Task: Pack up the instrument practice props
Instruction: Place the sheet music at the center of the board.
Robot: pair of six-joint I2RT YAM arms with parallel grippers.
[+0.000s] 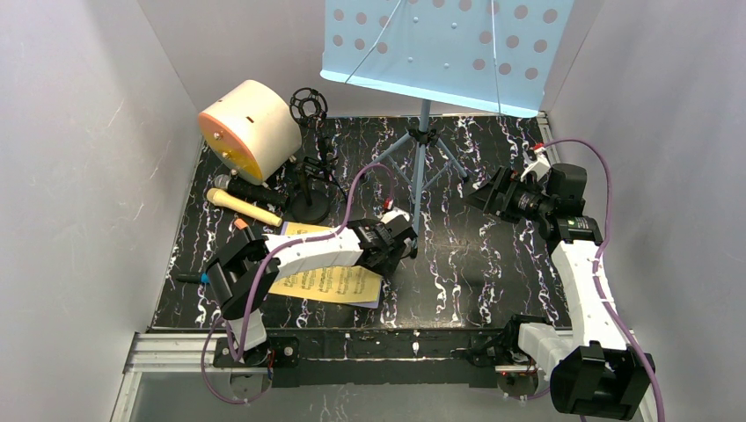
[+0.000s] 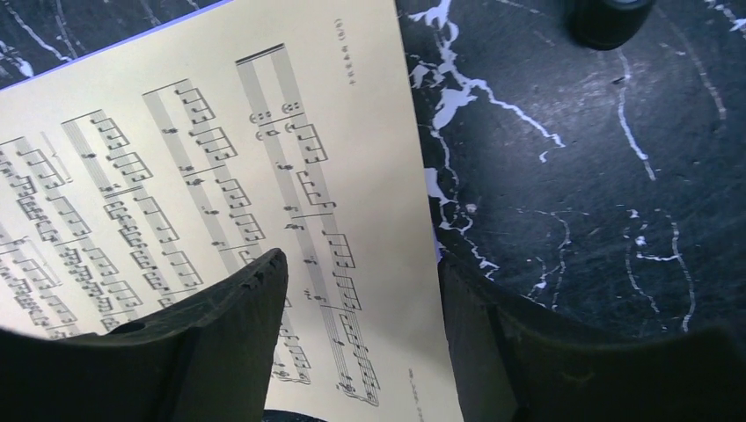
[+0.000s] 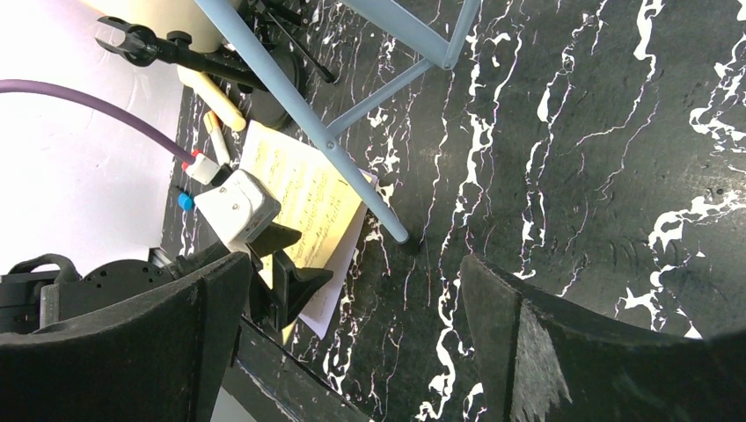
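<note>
Looking from overhead, I see the yellow score sheet (image 1: 330, 281) on the bench (image 1: 493, 264) left of the blue music rack (image 1: 449, 53); left wrist shows the left end effector (image 2: 361, 268) parted over the sheet's rack-side edge; right wrist shows the right end effector (image 3: 356, 268) spread wide near the rack's leg.

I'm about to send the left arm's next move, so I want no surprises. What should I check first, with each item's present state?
1. Left gripper jaws apart, gripping nothing: ok.
2. Yellow score sheet flat on the table, under the left gripper: ok.
3. Lavender sheet stacked beneath the yellow one: ok.
4. Right gripper open, empty: ok.
5. Clearance between left gripper and blue music rack leg: cannot tell.
</note>
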